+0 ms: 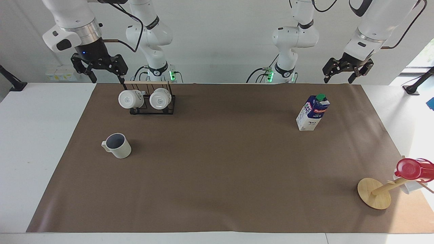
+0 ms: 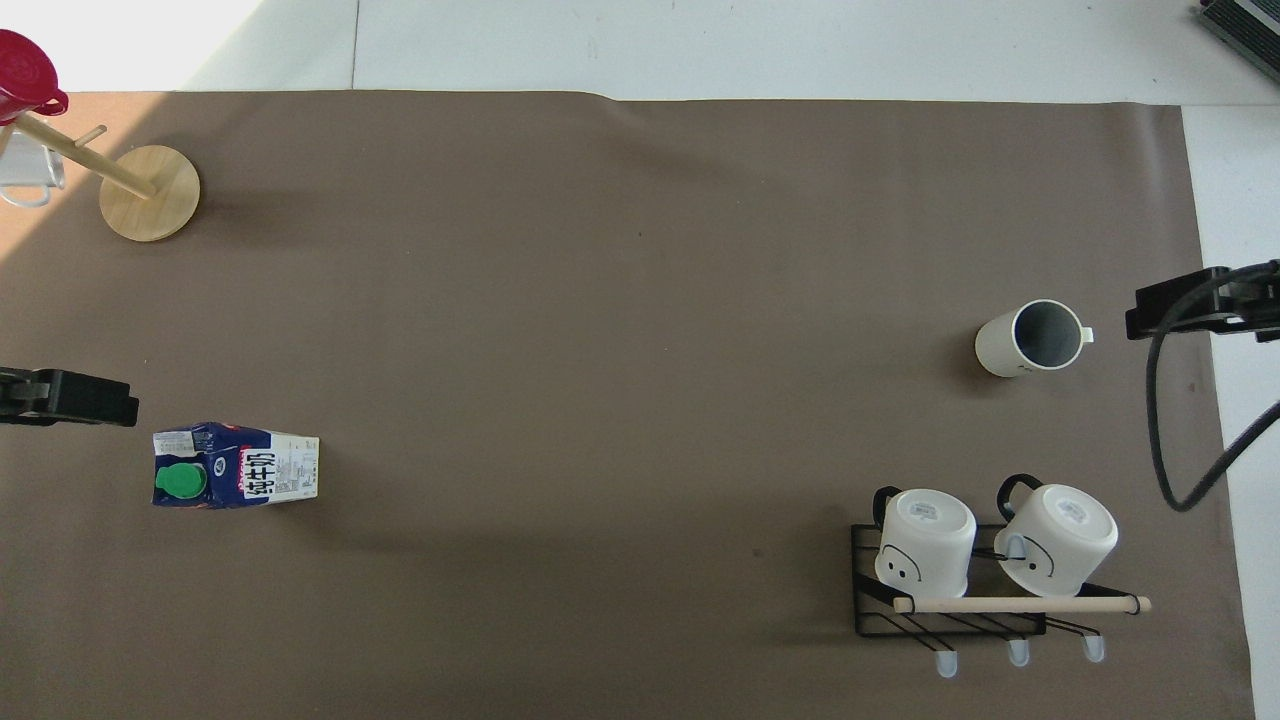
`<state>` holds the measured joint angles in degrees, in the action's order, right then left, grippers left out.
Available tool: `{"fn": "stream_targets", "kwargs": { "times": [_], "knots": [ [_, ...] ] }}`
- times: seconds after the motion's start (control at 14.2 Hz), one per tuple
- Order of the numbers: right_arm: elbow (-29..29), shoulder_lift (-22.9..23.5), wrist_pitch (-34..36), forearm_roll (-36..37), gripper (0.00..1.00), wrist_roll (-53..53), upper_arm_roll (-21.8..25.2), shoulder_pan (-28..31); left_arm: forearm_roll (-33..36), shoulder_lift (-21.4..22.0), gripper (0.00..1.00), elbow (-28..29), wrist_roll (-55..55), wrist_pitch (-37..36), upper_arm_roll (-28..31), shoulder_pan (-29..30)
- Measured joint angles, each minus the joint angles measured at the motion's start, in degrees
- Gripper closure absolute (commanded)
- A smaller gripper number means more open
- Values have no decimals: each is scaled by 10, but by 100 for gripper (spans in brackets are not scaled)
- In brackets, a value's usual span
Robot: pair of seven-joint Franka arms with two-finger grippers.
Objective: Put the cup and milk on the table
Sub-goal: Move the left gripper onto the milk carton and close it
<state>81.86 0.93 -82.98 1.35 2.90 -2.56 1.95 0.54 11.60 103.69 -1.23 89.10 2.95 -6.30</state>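
Note:
The cup (image 1: pixel 117 145), an off-white mug with a dark inside, stands upright on the brown mat (image 1: pixel 217 176) toward the right arm's end; it also shows in the overhead view (image 2: pixel 1030 338). The milk (image 1: pixel 312 112) carton with its green cap stands upright on the mat toward the left arm's end, also seen in the overhead view (image 2: pixel 235 467). My right gripper (image 1: pixel 107 80) hangs open and empty, high above the mat's edge near the cup. My left gripper (image 1: pixel 337 80) hangs open and empty, high above the mat's edge near the milk.
A black wire rack (image 1: pixel 151 105) holding two white mugs stands on the mat close to the robots, near the right arm. A wooden mug tree (image 1: pixel 374 193) with a red cup (image 1: pixel 410 168) stands at the mat's corner toward the left arm's end. The white table (image 1: pixel 40 142) borders the mat.

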Motion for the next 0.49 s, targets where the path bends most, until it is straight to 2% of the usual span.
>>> {"fn": "stream_targets", "kwargs": {
  "times": [0.28, 0.49],
  "knots": [
    [0, 0, 0, 0, 0, 0, 0, 0, 0, 13, 0, 49, 0, 30, 0, 0],
    [0, 0, 0, 0, 0, 0, 0, 0, 0, 31, 0, 111, -1, 86, -2, 0]
  ]
}}
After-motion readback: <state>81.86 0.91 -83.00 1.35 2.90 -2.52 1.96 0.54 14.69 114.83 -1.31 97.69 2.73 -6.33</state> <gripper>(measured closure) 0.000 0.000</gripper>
